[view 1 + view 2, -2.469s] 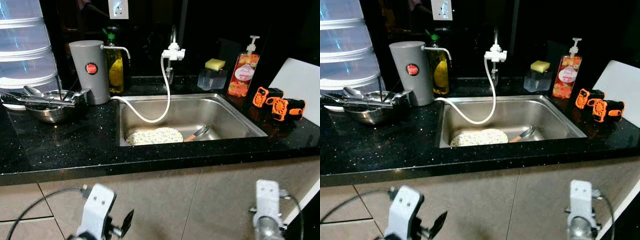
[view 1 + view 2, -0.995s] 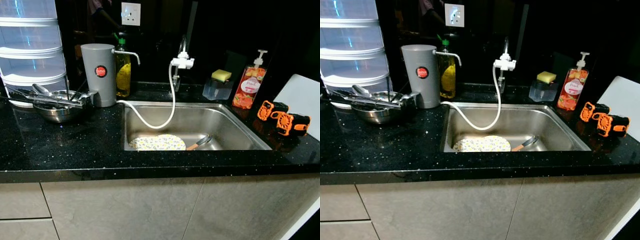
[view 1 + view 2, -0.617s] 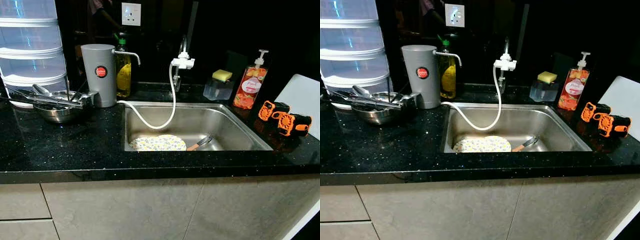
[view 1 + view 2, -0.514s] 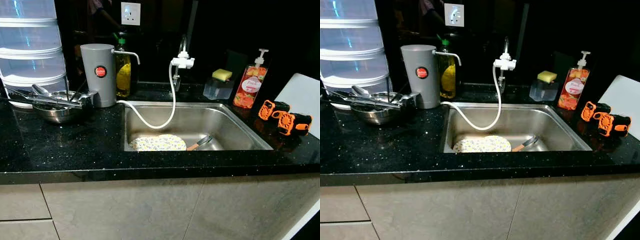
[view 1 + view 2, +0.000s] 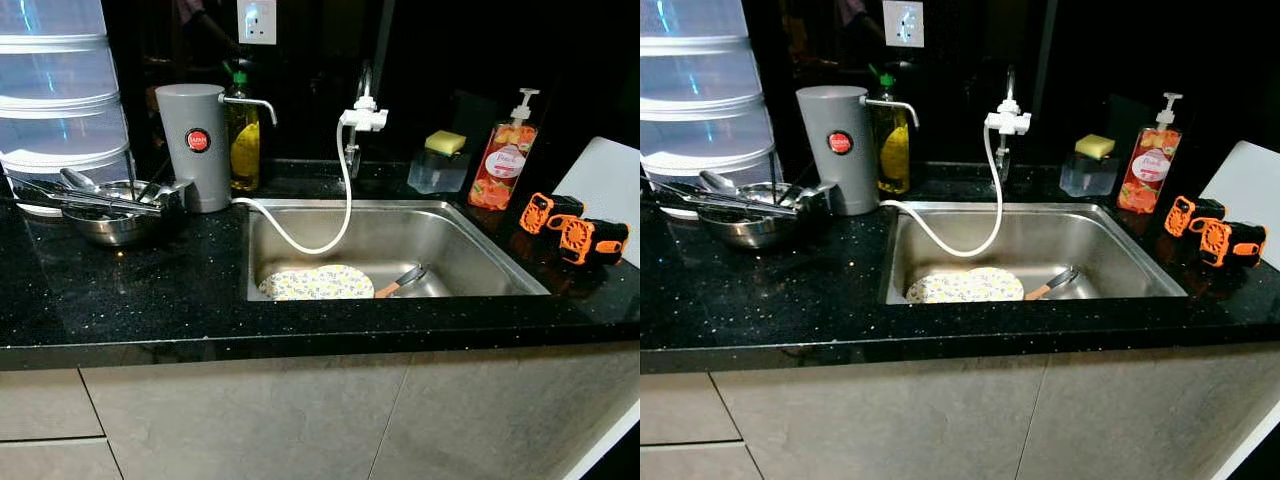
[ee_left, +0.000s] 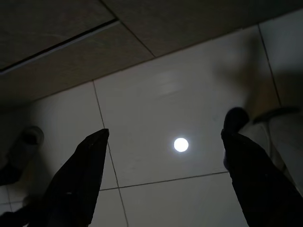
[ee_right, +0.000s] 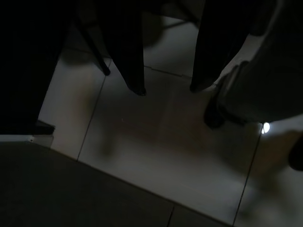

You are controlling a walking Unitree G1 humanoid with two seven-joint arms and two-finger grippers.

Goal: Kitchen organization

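Left eye view looks down on one black speckled counter [image 5: 130, 300] with one steel sink [image 5: 455, 240] set into it; everything else is placed from that sink. To its far left stands one stack of clear tiered containers [image 5: 60, 90]. Just left of the sink stands one grey cylinder dispenser [image 5: 194, 145] with a red badge, and one white hose [image 5: 320, 225] loops from it down into the sink and up to the tap [image 5: 360, 118]. Left of the dispenser sits one steel bowl [image 5: 105, 222] with utensils across it. Inside the sink lie one flowered plate [image 5: 315, 283], pale with small yellow and blue specks, and beside it one utensil [image 5: 400, 279]. Behind the sink stand one soap bottle [image 5: 243, 145], one sponge holder [image 5: 440, 165] and one orange pump bottle [image 5: 503, 160]. Right of the sink lie two orange-and-black gadgets [image 5: 575, 228].

Left gripper [image 6: 163, 182] hangs over floor tiles, fingers spread wide, holding nothing. Right gripper [image 7: 165, 90] hangs over dim floor, fingers parted, holding nothing.
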